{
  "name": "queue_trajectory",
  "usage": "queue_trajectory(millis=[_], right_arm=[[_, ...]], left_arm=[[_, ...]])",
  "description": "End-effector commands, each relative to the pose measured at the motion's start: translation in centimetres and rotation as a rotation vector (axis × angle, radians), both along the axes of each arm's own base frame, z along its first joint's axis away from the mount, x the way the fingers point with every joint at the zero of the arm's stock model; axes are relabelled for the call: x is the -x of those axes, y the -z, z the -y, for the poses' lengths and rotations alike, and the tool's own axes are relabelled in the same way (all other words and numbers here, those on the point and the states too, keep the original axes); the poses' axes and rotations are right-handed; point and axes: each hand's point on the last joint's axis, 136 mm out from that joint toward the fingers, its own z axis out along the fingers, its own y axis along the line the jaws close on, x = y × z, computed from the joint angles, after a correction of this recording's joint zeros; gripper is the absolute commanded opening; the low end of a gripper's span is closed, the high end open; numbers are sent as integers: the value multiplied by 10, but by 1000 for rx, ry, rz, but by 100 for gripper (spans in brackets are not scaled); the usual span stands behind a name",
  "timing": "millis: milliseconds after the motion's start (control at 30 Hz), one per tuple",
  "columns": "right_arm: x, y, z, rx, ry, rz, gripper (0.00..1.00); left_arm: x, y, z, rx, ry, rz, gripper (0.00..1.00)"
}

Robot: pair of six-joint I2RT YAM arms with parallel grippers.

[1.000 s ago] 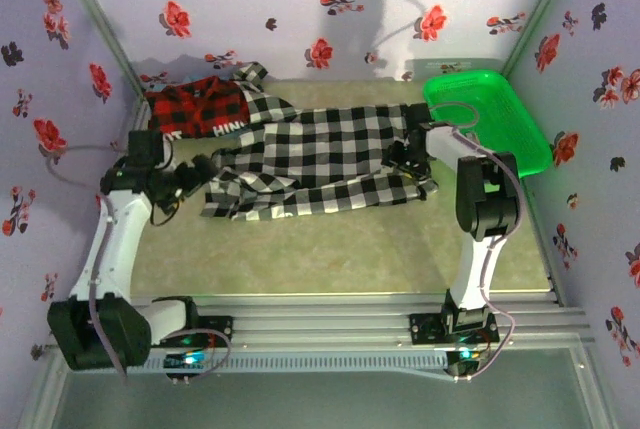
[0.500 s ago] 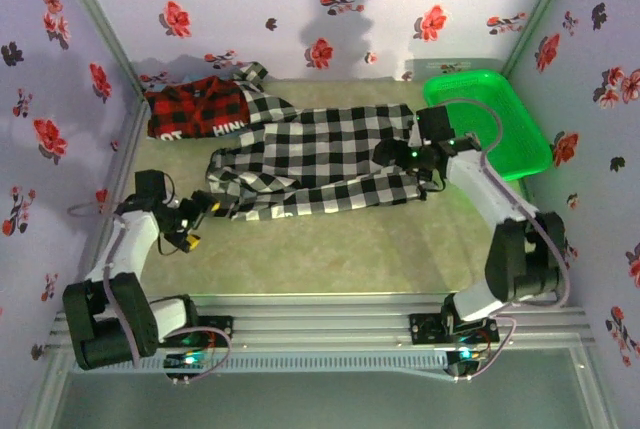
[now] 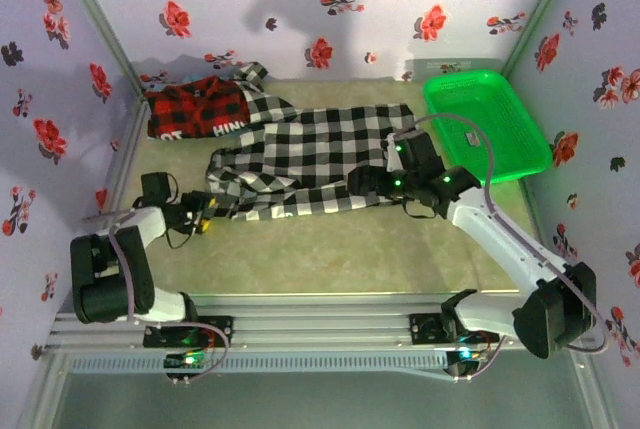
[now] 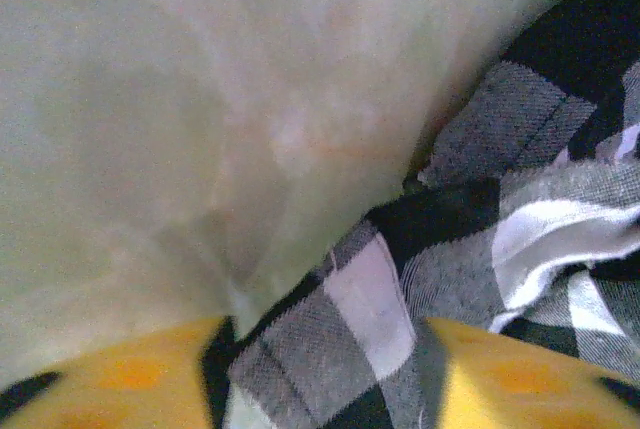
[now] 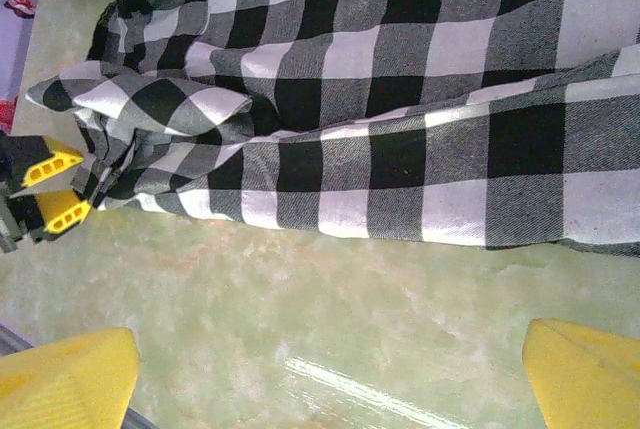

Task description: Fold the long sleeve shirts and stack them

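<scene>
Pale green worktop point(image 3: 350, 249), mottled, smooth, faint sheen; lilac walls point(image 3: 130, 9) on three sides, printed with red and dark flowers.

Count: two shirts; one basket; two grippers.

Checked shirt point(image 3: 310, 154): black-and-white woven check, soft; spread flat across the middle of the worktop, collar end toward far left, a sleeve lying along its near edge, near-left corner rumpled.

Plaid shirt point(image 3: 195, 109): red-and-black, white lettering; bunched in the far left corner, touching the checked shirt's collar end.

Basket point(image 3: 500, 139): green plastic, rectangular, perforated floor; far right corner, just beside the checked shirt's right end.

Left gripper point(image 3: 205, 217): low at the checked shirt's near-left corner; wrist view shows yellow fingers point(image 4: 520, 379) either side of a hem fold, jaws partway in, cloth filling the gap; pinched or not, cannot tell.

Right gripper point(image 3: 375, 184): at the checked shirt's near-right edge; yellow fingers point(image 5: 70, 369) spread wide, holding nothing, bare worktop below.
</scene>
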Motion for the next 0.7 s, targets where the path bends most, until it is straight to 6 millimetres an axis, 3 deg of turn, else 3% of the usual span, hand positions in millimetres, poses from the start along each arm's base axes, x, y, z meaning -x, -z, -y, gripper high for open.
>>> queue_trajectory(millis=[0,67,133,300,433,667], right_arm=[[6,3,6,18,28,-22,99],[5,-1,3,11,27,-17,99],[5,-6,-2,1,19,-15,99],[7,-9,-30,15,-50,-1,99],[9,-10,-68,24,-134,25,99],[8,-14,-132,40,-278,59,99]], left_arm=[[-15,-1,-4,1,-12,58,37],[-18,-6,-5,-4,-12,74,20],[-19,-21,-7,-33,-2,97,12],[-12,-86,-12,-146,73,183,10],[-6,-144,-8,-185,117,282,10],[-24,-234,13,-161,201,462,10]])
